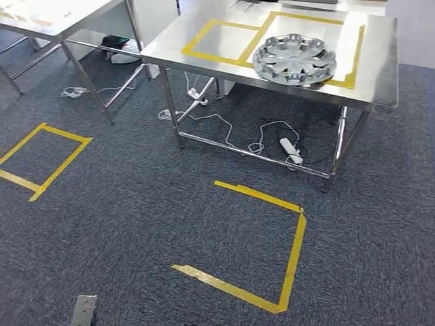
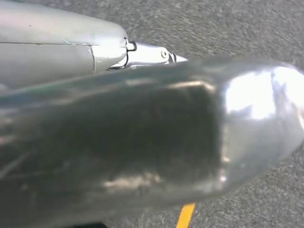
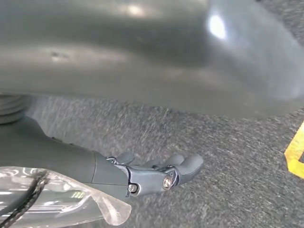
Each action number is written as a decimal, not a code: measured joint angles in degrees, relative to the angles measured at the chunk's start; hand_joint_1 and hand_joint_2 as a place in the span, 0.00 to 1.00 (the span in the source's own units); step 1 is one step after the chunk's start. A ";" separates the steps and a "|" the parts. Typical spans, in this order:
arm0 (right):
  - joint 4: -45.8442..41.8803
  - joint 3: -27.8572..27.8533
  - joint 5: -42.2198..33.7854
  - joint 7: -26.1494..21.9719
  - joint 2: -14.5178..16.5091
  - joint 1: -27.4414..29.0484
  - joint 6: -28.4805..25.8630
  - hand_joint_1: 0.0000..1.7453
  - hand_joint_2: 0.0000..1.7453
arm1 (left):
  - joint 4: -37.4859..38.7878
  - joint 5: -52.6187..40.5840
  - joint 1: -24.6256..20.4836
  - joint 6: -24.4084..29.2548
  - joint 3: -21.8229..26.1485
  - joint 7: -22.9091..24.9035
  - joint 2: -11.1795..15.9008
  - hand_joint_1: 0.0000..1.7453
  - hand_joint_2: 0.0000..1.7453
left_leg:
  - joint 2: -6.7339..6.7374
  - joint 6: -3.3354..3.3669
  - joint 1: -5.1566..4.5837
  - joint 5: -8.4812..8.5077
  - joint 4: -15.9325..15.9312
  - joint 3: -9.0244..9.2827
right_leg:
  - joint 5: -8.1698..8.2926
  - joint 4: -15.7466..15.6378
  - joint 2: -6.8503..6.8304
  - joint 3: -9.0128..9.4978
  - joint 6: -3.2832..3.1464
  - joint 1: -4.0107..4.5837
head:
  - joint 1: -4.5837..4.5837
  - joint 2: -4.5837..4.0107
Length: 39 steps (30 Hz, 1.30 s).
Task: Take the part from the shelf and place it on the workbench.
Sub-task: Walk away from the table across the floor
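The part point(image 1: 294, 59), a round silver wheel cover, is seen lying flat on the steel tabletop point(image 1: 377, 75), face up, inside a yellow taped square point(image 1: 354, 64); no long axis is presented. The right hand point(image 3: 157, 173) is observed empty, fingers point(image 3: 186, 164) extended over carpet point(image 1: 128, 224). The left hand point(image 2: 150, 53) cannot be judged.
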 joint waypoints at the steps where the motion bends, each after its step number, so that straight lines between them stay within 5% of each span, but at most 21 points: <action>1: 0.05 0.64 -0.37 -0.14 -0.33 -0.25 -0.31 0.00 0.00 | 0.21 -0.03 0.02 0.02 -0.03 -0.03 0.00 0.00 0.00 | 0.22 0.01 0.09 0.26 0.53 0.64 | 0.04 0.02 -0.86 -0.08 0.03 0.06 | -0.02 0.00; 3: 0.11 1.67 -0.96 -0.38 -0.85 -0.80 -0.77 0.00 0.00 | 0.52 -0.07 0.09 0.08 -0.04 -0.05 0.06 0.00 0.00 | 1.13 0.51 0.06 3.01 -4.80 4.75 | -0.02 0.04 -2.46 0.03 0.15 0.22 | -0.02 0.00; 5: 0.15 2.58 -1.47 -0.59 -1.19 -1.33 -1.18 0.00 0.00 | 0.69 -0.13 0.02 0.15 -0.05 -0.10 0.15 0.00 0.00 | 3.68 1.54 -0.45 4.96 -11.99 9.20 | -0.26 0.10 -3.88 0.23 0.54 0.51 | 0.03 0.00; 7: 0.19 3.38 -1.93 -0.72 -1.56 -1.82 -1.49 0.00 0.00 | 0.84 -0.21 -0.05 0.26 -0.06 -0.17 0.20 0.00 0.00 | 5.07 2.37 -0.95 4.89 -14.86 10.57 | -0.45 0.17 -5.21 0.41 1.04 0.76 | 0.05 0.00; 9: 0.19 4.12 -2.51 -0.88 -2.08 -2.47 -1.81 0.00 0.00 | 1.03 -0.27 -0.04 0.48 -0.07 -0.20 0.20 0.00 0.00 | 4.00 2.89 -0.86 4.81 -15.63 10.30 | -0.79 0.31 -5.93 0.64 1.57 0.82 | 0.02 0.00; 11: 0.20 4.88 -3.09 -1.04 -2.56 -2.96 -2.18 0.00 0.00 | 1.19 -0.33 -0.15 0.67 -0.07 -0.28 0.14 0.00 0.00 | 2.75 3.39 -0.50 5.08 -16.43 10.24 | -2.50 2.63 -3.18 -0.49 2.12 0.65 | 0.31 0.00; 13: 0.30 5.77 -3.82 -1.19 -3.02 -3.20 -2.66 0.00 0.00 | 1.36 -0.40 -0.51 0.78 -0.07 -0.44 0.04 0.00 0.00 | 1.47 3.69 -0.34 5.35 -16.73 10.10 | -5.64 9.35 0.65 -4.15 2.48 0.34 | 0.64 0.00; 15: 0.44 6.75 -4.48 -1.36 -3.40 -3.47 -3.02 0.00 0.00 | 1.60 -0.43 -0.79 0.83 -0.07 -0.61 -0.02 0.00 0.00 | -0.02 3.79 -0.33 5.41 -16.69 9.97 | -7.58 16.92 1.87 -8.69 2.72 0.14 | 0.67 0.00; 16: 0.50 7.14 -4.64 -1.42 -3.51 -3.56 -3.06 0.00 0.00 | 1.71 -0.43 -0.81 0.83 -0.07 -0.67 -0.04 0.00 0.00 | -0.78 3.79 -0.32 5.41 -16.67 10.02 | -6.97 18.26 2.01 -9.95 2.82 0.06 | 0.67 0.00; 18: 0.56 7.66 -4.99 -1.65 -3.73 -3.69 -3.21 0.00 0.00 | 1.89 -0.43 -0.83 0.83 -0.07 -0.79 -0.13 0.00 0.00 | -2.40 3.68 -0.28 5.34 -16.51 10.24 | -2.70 14.66 2.56 -9.57 3.02 -0.23 | 0.66 0.00; 20: 0.68 8.35 -5.76 -2.14 -4.00 -3.99 -3.65 0.00 0.00 | 2.10 -0.43 -1.05 0.76 -0.07 -0.98 -0.23 0.00 0.00 | -3.88 3.24 -0.32 5.10 -15.98 10.12 | 1.64 7.20 5.08 -7.10 3.19 -0.74 | 0.67 0.00; 22: 0.87 9.46 -6.79 -2.72 -4.34 -4.68 -4.27 0.00 0.00 | 2.35 -0.44 -1.35 0.67 -0.06 -1.20 -0.27 0.00 0.00 | -5.19 2.51 -0.33 5.05 -15.41 9.38 | 2.53 3.61 6.98 -5.70 3.02 -0.96 | 0.63 0.00; 25: 0.98 11.15 -8.29 -3.47 -4.94 -5.77 -5.07 0.00 0.00 | 2.90 -0.45 -1.37 0.52 -0.08 -1.43 -0.33 0.00 0.00 | -6.08 1.45 -0.11 5.17 -14.81 8.36 | 2.50 3.21 5.50 -5.42 1.98 -0.90 | 0.56 0.00; 27: 1.03 12.16 -8.94 -3.80 -5.21 -6.19 -5.45 0.00 0.00 | 3.18 -0.44 -1.52 0.47 -0.10 -1.58 -0.37 0.00 0.00 | -3.50 0.87 -0.10 3.04 -11.34 6.70 | 2.69 2.96 3.86 -5.34 1.25 -0.95 | 0.29 0.00; 29: 1.14 12.98 -9.39 -4.01 -5.42 -6.39 -5.68 0.00 0.00 | 3.37 -0.44 -1.89 0.39 -0.11 -1.72 -0.42 0.00 0.00 | -0.75 0.36 0.03 -0.54 -4.23 3.40 | 2.57 2.97 2.06 -5.34 0.90 -0.72 | 0.06 0.00; 31: 1.30 13.74 -9.92 -4.19 -5.54 -6.65 -5.87 0.00 0.00 | 3.59 -0.44 -1.98 0.30 -0.14 -1.85 -0.51 0.00 0.00 | -0.06 0.10 0.25 -1.83 0.49 1.31 | 2.39 2.99 0.29 -5.52 0.77 -0.54 | 0.05 0.00; 33: 1.42 14.53 -10.51 -4.48 -5.66 -7.20 -6.11 0.00 0.00 | 3.84 -0.43 -1.84 0.25 -0.15 -1.95 -0.53 0.00 0.00 | 0.49 0.25 0.31 0.70 -2.63 3.15 | 2.14 3.00 -1.26 -5.53 0.79 -0.42 | 0.05 0.00; 35: 1.48 15.26 -11.02 -4.82 -5.78 -7.69 -6.33 0.00 0.00 | 3.99 -0.43 -1.93 0.23 -0.15 -2.03 -0.48 0.00 0.00 | 2.77 0.87 -0.05 3.72 -10.32 7.32 | 1.81 3.02 -2.64 -5.14 1.06 -0.21 | 0.05 0.00; 37: 1.52 15.85 -11.30 -5.03 -5.92 -8.06 -6.41 0.00 0.00 | 4.03 -0.43 -2.13 0.22 -0.15 -2.15 -0.45 0.00 0.00 | 4.32 1.50 -0.54 4.50 -14.49 9.39 | 1.50 3.03 -3.83 -4.79 1.61 -0.03 | 0.10 0.00; 39: 1.56 16.26 -11.41 -5.09 -6.09 -8.50 -6.42 0.00 0.00 | 4.14 -0.43 -2.04 0.22 -0.15 -2.21 -0.39 0.00 0.00 | 3.43 1.97 -0.78 4.50 -14.91 9.21 | 1.37 2.89 -4.94 -4.25 2.28 -0.05 | 0.13 0.00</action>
